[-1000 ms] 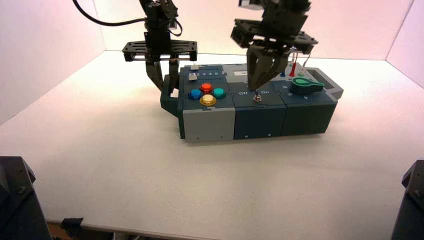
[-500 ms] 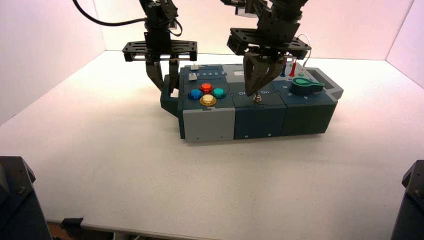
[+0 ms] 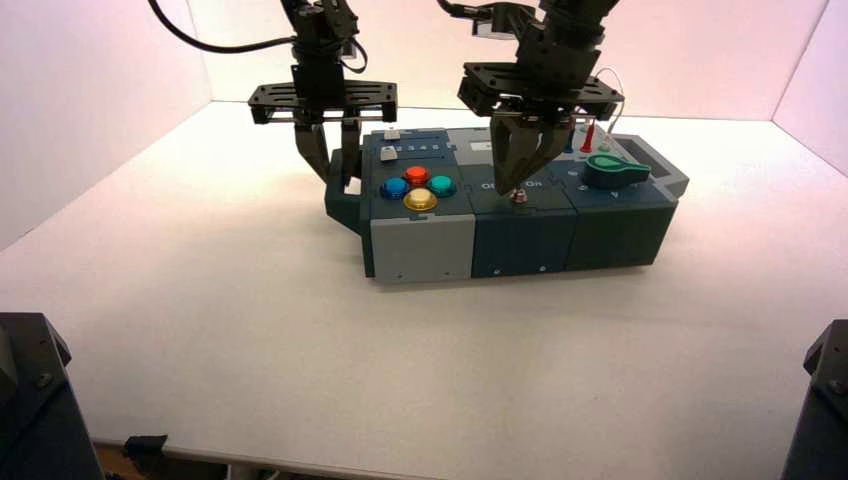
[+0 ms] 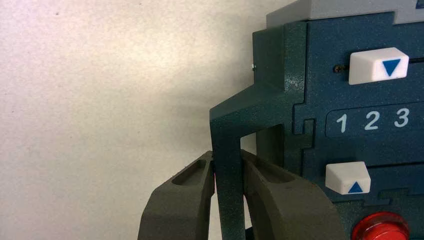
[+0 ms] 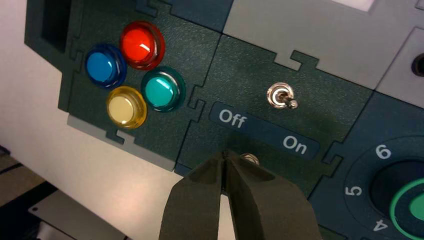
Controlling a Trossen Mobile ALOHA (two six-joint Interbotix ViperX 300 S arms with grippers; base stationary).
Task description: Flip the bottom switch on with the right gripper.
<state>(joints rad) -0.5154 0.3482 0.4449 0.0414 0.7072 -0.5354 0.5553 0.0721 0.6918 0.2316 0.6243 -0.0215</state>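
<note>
Bottom switch (image 5: 250,158), silver and round-based, near the front edge of the box (image 3: 520,250), lever hidden by right pincer (image 5: 224,154), pressed together. Left pincer (image 4: 228,156) pinching dark handle (image 4: 229,200).

The black two-fingered left gripper (image 4: 228,159) points downward at far left, its tapering fingers closed in a clamp. The black slotted-crossbar right gripper (image 5: 224,154) angles down toward the near left, pointed fingertips shut together; both black arms reach from the far side.
</note>
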